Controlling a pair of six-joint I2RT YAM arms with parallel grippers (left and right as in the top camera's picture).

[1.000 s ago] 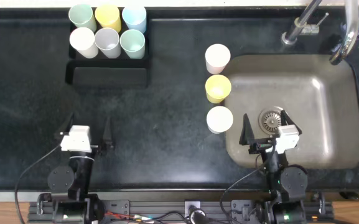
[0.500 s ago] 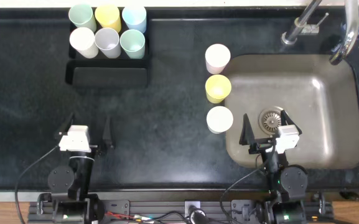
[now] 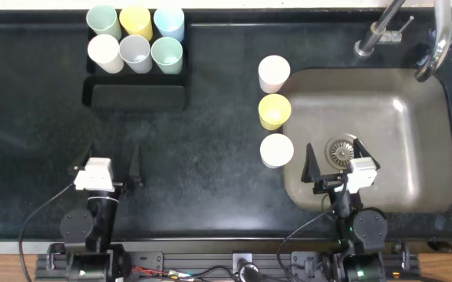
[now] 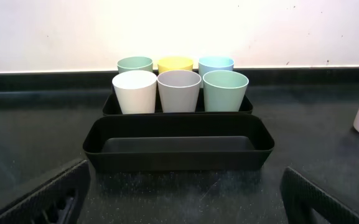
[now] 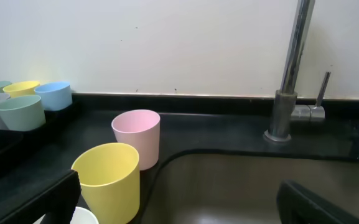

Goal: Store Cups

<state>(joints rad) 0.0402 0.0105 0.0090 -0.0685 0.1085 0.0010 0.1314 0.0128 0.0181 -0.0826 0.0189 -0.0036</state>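
On the surface point(image 3: 210, 117), the sink point(image 3: 398, 141) is being seen at 3 o'clock, the tray point(image 3: 135, 95) at 11 o'clock. Six cups point(image 3: 135, 52) are being kept in its rear compartment, the front likely being reserved for the pink cup point(image 3: 273, 72), yellow cup point(image 3: 274, 110) and white cup point(image 3: 276, 150) at the sink's 9 o'clock rim. Left jaws and right jaws are being held wide, empty.

The dark counter point(image 3: 210, 117) holds a black tray point(image 4: 109, 104) of cups, with a second black tray point(image 4: 178, 160) just in front. A pink cup point(image 3: 273, 72), a yellow cup point(image 3: 274, 110) and a white cup point(image 3: 276, 150) stand in line beside the sink point(image 3: 398, 149)
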